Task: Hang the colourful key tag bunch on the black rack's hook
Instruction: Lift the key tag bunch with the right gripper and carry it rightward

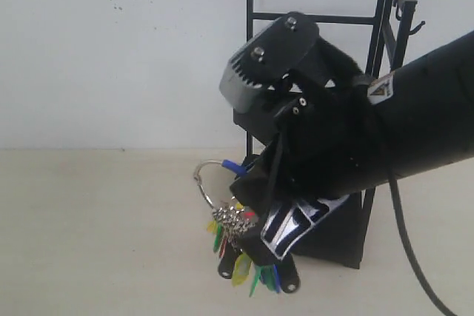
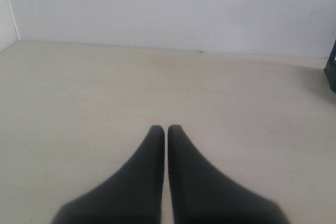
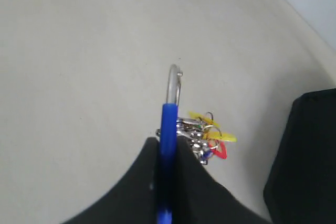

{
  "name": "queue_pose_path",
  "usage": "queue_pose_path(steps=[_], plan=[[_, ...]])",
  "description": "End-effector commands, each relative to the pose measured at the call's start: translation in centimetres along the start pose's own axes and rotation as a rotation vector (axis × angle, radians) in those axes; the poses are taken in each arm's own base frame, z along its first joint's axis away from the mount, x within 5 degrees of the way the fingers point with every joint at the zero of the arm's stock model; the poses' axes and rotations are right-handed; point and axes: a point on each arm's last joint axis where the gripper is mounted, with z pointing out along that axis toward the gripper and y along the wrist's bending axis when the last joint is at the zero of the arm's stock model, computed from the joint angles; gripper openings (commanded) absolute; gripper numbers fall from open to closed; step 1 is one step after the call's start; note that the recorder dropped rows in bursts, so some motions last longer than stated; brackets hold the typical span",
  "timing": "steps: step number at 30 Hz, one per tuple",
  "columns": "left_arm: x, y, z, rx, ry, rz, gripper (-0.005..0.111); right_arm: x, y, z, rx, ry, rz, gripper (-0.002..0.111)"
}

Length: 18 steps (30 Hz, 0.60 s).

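Here, the right pincer (image 3: 167, 142) grips the blue loop (image 3: 169, 121) of the colourful key tag bunch (image 1: 241, 246), dangling lower centre before the black rack (image 1: 342, 238), while the left pincer (image 2: 166, 129) sits closed over the tabletop (image 2: 79, 103); the right arm's (image 1: 437, 109) triangular sticker (image 1: 380, 90) is unreadable.

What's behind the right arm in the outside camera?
The black rack. Its top crossbars and the hook show above the right arm, its base below; the middle is covered.

Colourful key tag bunch (image 1: 235, 246) dangles near black rack (image 1: 342, 236).
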Motion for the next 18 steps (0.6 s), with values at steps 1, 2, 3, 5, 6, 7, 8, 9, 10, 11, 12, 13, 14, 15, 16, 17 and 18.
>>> queue_pose_path(steps=[1, 2, 3, 5, 6, 7, 8, 9, 10, 11, 12, 13, 14, 15, 16, 17, 18], plan=[[-0.1, -0.1, 0.0, 0.010, -0.002, -0.006, 0.004, -0.5, -1.3, -0.6, 0.105, -0.061, 0.139, 0.000], [-0.1, -0.1, 0.0, 0.010, -0.002, -0.006, 0.004, -0.5, -0.8, -0.6, 0.069, -0.050, 0.108, 0.000], [-0.1, -0.1, 0.0, 0.010, -0.002, -0.006, 0.004, -0.5, 0.1, -0.5, 0.020, -0.035, 0.041, 0.000], [-0.1, -0.1, 0.0, 0.010, -0.002, -0.006, 0.004, -0.6, 0.5, -0.4, 0.007, -0.033, -0.037, 0.000], [-0.1, -0.1, 0.0, 0.010, -0.002, -0.006, 0.004, -0.8, 0.1, -0.4, 0.036, -0.059, 0.043, 0.000], [-0.1, -0.1, 0.0, 0.010, -0.002, -0.006, 0.004, -1.0, -0.3, -0.5, 0.061, -0.086, 0.125, 0.000], [-0.1, -0.1, 0.0, 0.010, -0.002, -0.006, 0.004, -1.0, -0.4, -0.5, 0.068, -0.094, 0.146, 0.000], [-0.1, -0.1, 0.0, 0.010, -0.002, -0.006, 0.004, -1.0, 0.1, -0.4, 0.044, -0.079, 0.104, 0.000], [-0.1, -0.1, 0.0, 0.010, -0.002, -0.006, 0.004, -0.9, 0.9, -0.4, -0.001, -0.048, 0.013, 0.000], [-0.1, -0.1, 0.0, 0.010, -0.002, -0.006, 0.004, -0.8, 1.4, -0.4, -0.025, -0.020, -0.058, 0.000], [-0.1, -0.1, 0.0, 0.010, -0.002, -0.006, 0.004, -0.8, 1.2, -0.4, -0.003, -0.013, -0.062, 0.000], [-0.1, -0.1, 0.0, 0.010, -0.002, -0.006, 0.004, -0.9, 0.5, -0.5, 0.055, -0.028, 0.004, 0.000], [-0.1, -0.1, 0.0, 0.010, -0.002, -0.006, 0.004, -0.9, -0.1, -0.5, 0.099, -0.042, 0.079, 0.000], [-0.1, -0.1, 0.0, 0.010, -0.002, -0.006, 0.004, -0.9, -0.5, -0.6, 0.134, -0.048, 0.137, 0.000], [-0.1, -0.1, 0.0, 0.010, -0.002, -0.006, 0.004, -0.9, -0.4, -0.6, 0.129, -0.041, 0.123, 0.000], [-0.1, -0.1, 0.0, 0.010, -0.002, -0.006, 0.004, -0.8, 0.1, -0.5, 0.102, -0.025, 0.070, 0.000], [-0.1, -0.1, 0.0, 0.010, -0.002, -0.006, 0.004, -0.8, 0.9, -0.4, 0.063, -0.006, 0.010, 0.000]])
